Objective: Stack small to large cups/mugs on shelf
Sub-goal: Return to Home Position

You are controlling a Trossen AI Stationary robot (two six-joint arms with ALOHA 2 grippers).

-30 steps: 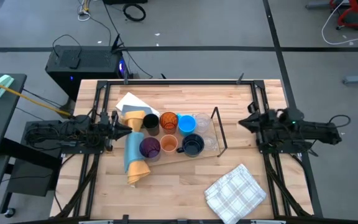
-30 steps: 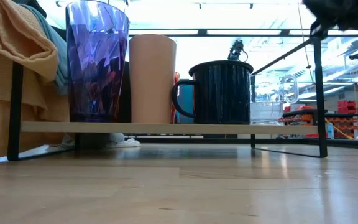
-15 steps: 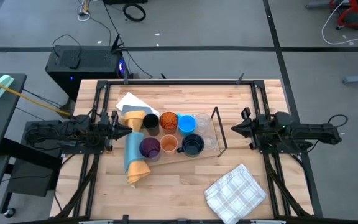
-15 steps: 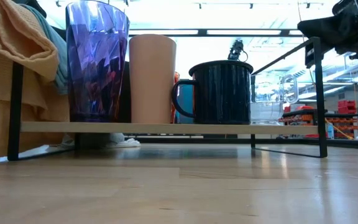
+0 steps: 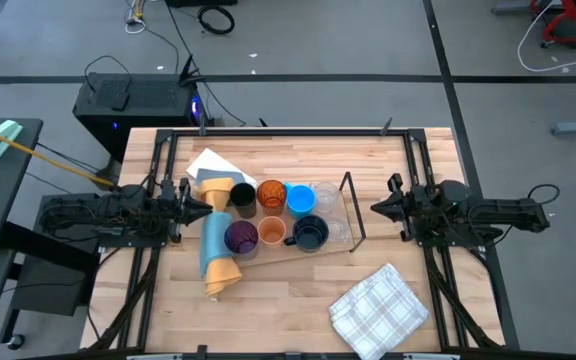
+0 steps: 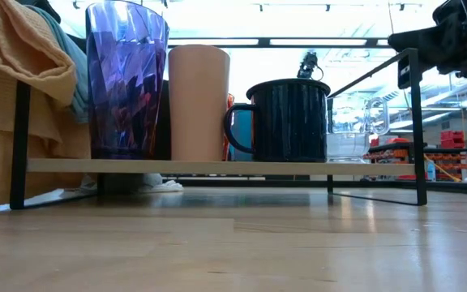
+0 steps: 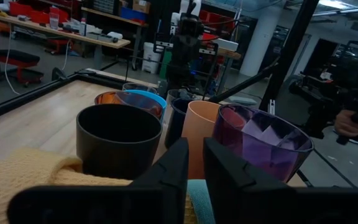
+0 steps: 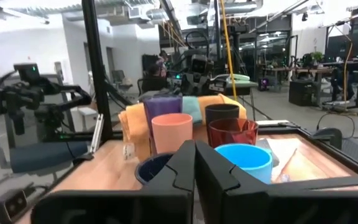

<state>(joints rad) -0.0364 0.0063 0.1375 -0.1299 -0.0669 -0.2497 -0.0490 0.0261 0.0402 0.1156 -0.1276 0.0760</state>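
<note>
Homing: mixed coloured cups (image 5: 272, 233) sitting on thin black wire shelf (image 5: 354, 212), centre of wooden desk (image 5: 268, 300).
Right gripper (image 5: 376, 207), fingers pressed together, hanging just clear of shelf's right end; left gripper (image 5: 204, 207), slightly open and empty, at its left end, both facing inward along its long axis.

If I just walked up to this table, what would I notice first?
First, the colourful cups crowded on the low black shelf mid-table, above all the tall purple tumbler beside the peach cup and dark mug. A rolled yellow-and-blue cloth lies at the shelf's left-arm end, a checked cloth nearer the right arm. The left pincer and right pincer wait either side, the left slightly open, the right shut.
</note>
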